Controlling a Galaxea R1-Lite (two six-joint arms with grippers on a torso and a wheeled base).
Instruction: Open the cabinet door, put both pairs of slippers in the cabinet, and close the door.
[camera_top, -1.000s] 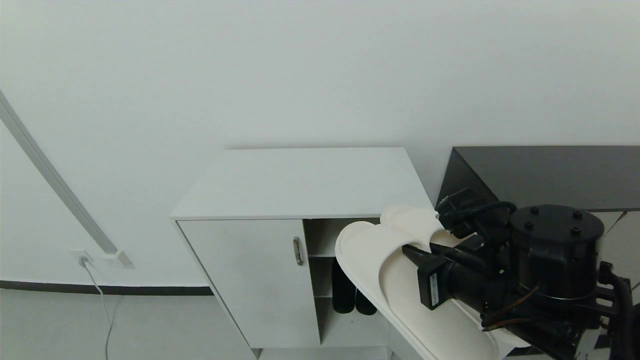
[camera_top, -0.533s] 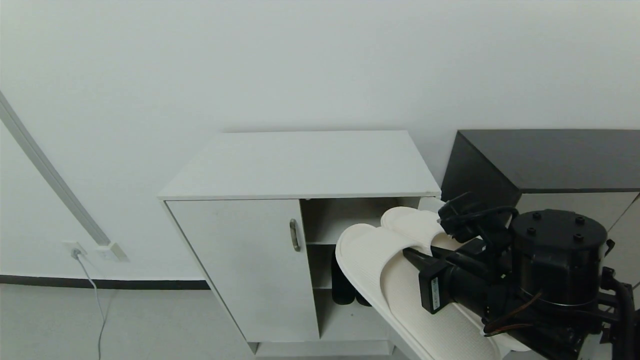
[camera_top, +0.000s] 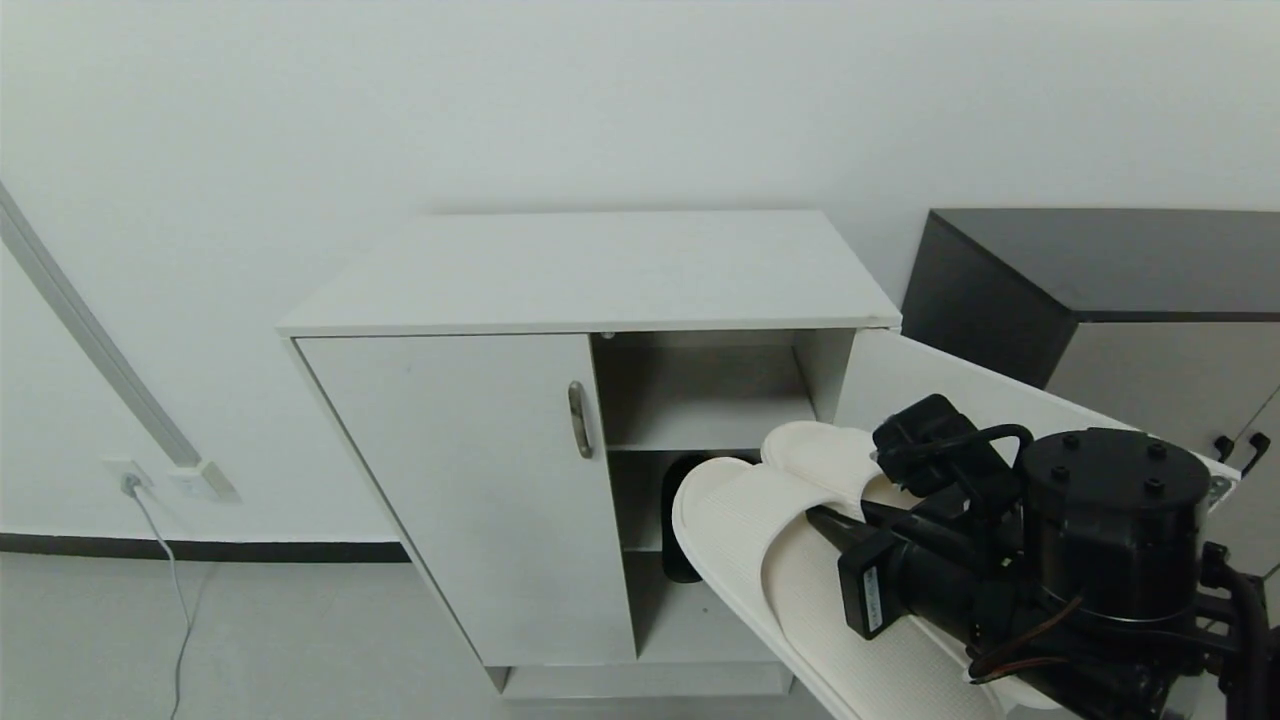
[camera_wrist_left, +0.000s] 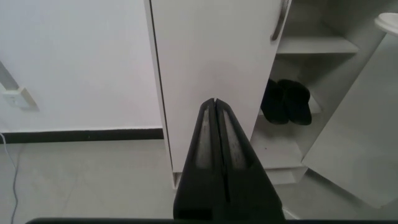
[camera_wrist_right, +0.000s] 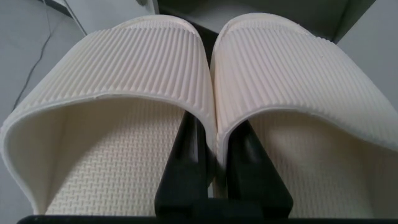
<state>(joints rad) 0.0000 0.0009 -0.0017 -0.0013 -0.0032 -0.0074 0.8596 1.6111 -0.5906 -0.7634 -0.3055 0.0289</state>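
A white cabinet (camera_top: 600, 270) stands against the wall, its left door (camera_top: 470, 480) closed and its right door (camera_top: 940, 385) swung open toward me. A black pair of slippers (camera_top: 680, 500) sits on a lower shelf inside (camera_wrist_left: 286, 102). My right gripper (camera_top: 850, 520) is shut on a cream pair of slippers (camera_top: 740, 520), pinching their adjoining side walls (camera_wrist_right: 214, 134). The toes point at the open compartment, just in front of it. My left gripper (camera_wrist_left: 214, 118) is shut and holds nothing, low in front of the closed left door (camera_wrist_left: 211, 56).
A dark cabinet (camera_top: 1100, 270) stands right of the white one, close behind the open door. At the left, a wall socket with a hanging cable (camera_top: 125, 480) sits under a slanted conduit. Bare floor lies before the closed door.
The camera has moved: the cabinet now sits higher and larger in the picture, showing more of its inside and the open door. The right gripper still holds the cream slippers.
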